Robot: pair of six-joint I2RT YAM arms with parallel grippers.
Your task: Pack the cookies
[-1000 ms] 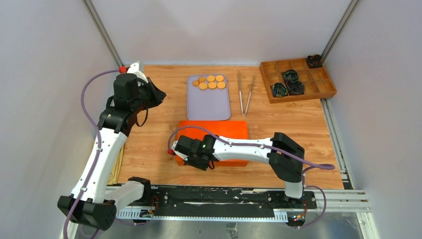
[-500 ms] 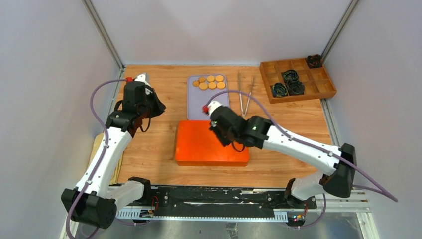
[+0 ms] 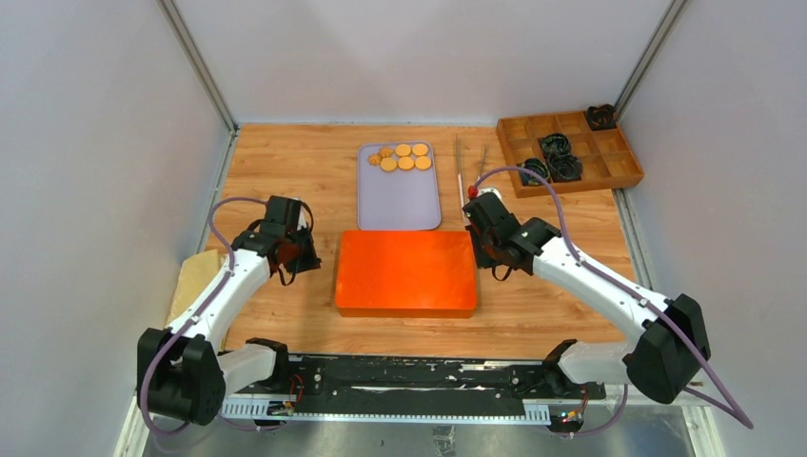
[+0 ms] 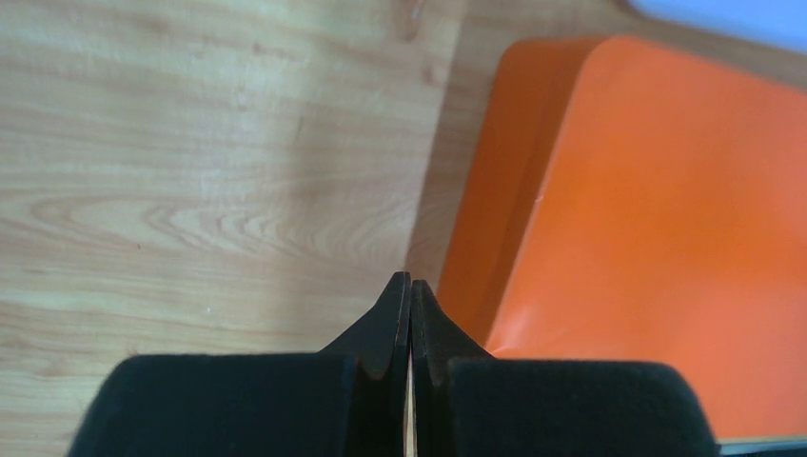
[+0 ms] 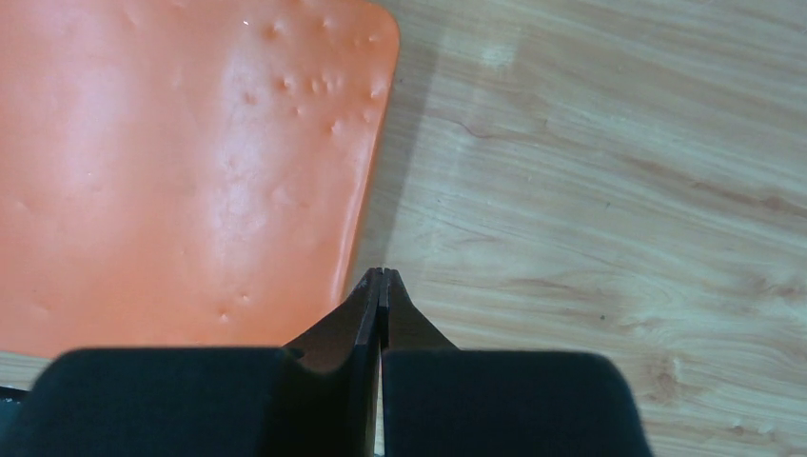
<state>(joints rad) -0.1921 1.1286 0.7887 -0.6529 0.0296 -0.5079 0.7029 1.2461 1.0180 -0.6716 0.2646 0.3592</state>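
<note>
Both claws are pinched shut and empty: the left gripper (image 4: pixel 410 286) sits just off the 9 o'clock side of the orange box (image 3: pixel 405 271), and the right gripper (image 5: pixel 381 278) sits just off its 3 o'clock side. The step looks like getting this box open. The tips should catch both short edges together and rise evenly, so the lid neither tilts nor skids.

The box is closed, so its contents are hidden. The cookies (image 3: pixel 403 156) lie at the far end of a lavender tray (image 3: pixel 400 205), at 12 o'clock from the box. At 2 o'clock, a wooden divided tray (image 3: pixel 580 188) holds dark ruffled cups (image 3: pixel 555 146) in a few cells.
</note>
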